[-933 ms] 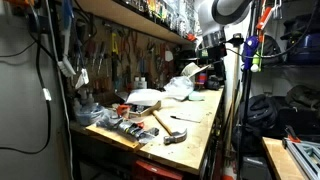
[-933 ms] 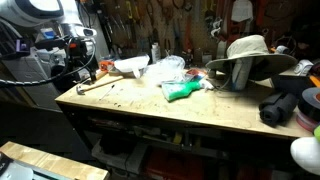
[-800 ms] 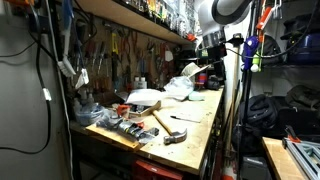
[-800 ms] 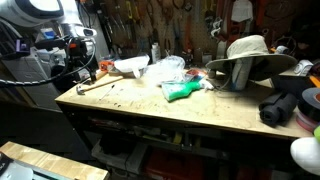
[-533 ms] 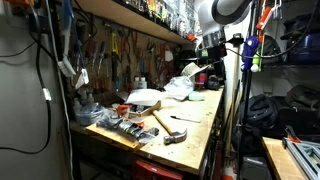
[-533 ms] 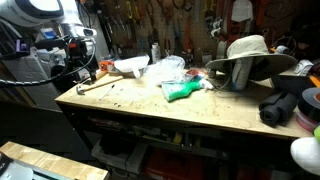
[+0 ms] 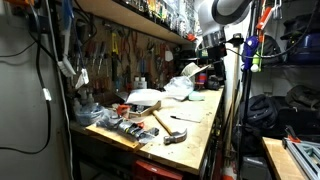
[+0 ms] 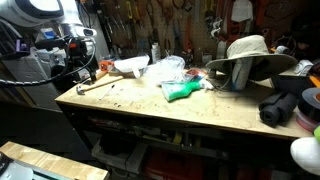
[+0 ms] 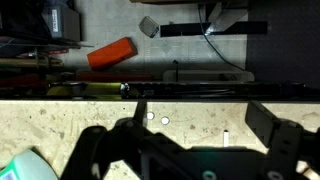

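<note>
Wooden and crowded, the workbench (image 8: 150,112) carried a hammer (image 8: 96,85) at one end. The hammer lay flat on the top, with its steel head toward the bench corner. Further along the bench from the hammer sat a crumpled clear plastic bag (image 8: 165,70). A white thing (image 8: 130,66) lay between the hammer and that bag, toward the tool wall. Past the bag, further again from the hammer, were a green thing (image 8: 183,91) and a wide-brimmed hat (image 8: 248,55), the hat well apart from the hammer.

The gripper (image 7: 206,66) hung above the bench, higher than the hammer and well apart from it. In an exterior view it was near the plastic bag (image 7: 180,86) rather than the hammer (image 7: 168,127), above the bag and clear of it.

In the wrist view its dark fingers (image 9: 95,145) stood wide apart with only pale, speckled bench top and a small white thing between them. The gripper was released and carried nothing.

That view also showed the bench edge running across the middle. Beyond the edge, down on the floor (image 9: 200,55) and lower than the hammer, lay an orange thing (image 9: 110,52) and a small grey thing (image 9: 148,26). A teal thing (image 9: 22,165) showed in the lower corner, too cut off to tell what it was.
</note>
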Tool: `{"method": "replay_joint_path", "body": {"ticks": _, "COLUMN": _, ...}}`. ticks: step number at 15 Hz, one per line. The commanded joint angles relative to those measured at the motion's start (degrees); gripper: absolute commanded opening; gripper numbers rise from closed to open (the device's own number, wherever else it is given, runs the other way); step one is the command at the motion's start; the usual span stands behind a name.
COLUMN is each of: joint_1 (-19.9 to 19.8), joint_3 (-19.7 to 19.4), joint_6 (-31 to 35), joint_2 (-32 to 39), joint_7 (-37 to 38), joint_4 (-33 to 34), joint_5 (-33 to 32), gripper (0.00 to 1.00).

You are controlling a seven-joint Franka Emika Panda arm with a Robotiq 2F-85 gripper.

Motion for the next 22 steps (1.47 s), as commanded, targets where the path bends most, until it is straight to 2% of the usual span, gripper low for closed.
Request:
{"method": "replay_joint_path", "body": {"ticks": 1, "joint_1": 0.4, "joint_3": -0.34, "joint_6": -0.22, "joint_2": -0.02, "joint_7": 0.11, "joint_4": 0.12, "joint_5": -0.1, "gripper": 1.0}}
{"method": "replay_joint_path", "body": {"ticks": 7, "joint_1": 0.4, "joint_3": -0.34, "joint_6": -0.22, "joint_2": -0.02, "joint_7": 0.11, "joint_4": 0.12, "joint_5": -0.1, "gripper": 1.0}}
{"method": "replay_joint_path", "body": {"ticks": 11, "joint_1": 0.56, "joint_3": -0.65, "joint_6": 3.35, "joint_2": 2.66, "joint_7": -0.71, "joint_4": 5.03, "joint_5": -0.4, "gripper": 1.0}}
{"method": "replay_joint_path", "body": {"ticks": 17, "joint_1": 0.72, "joint_3": 0.94, "joint_6": 16.7, "joint_2": 8.23, "joint_7": 0.94, "joint_4": 11.29, "joint_5": -5.4, "gripper": 1.0}}
{"method": "replay_joint_path", "body": {"ticks": 22, "joint_1": 0.64, "joint_3": -1.03, "joint_6": 27.48, "joint_2": 14.61, "joint_7": 0.28, "joint_4": 14.61, "joint_5": 0.87, "gripper": 1.0}}
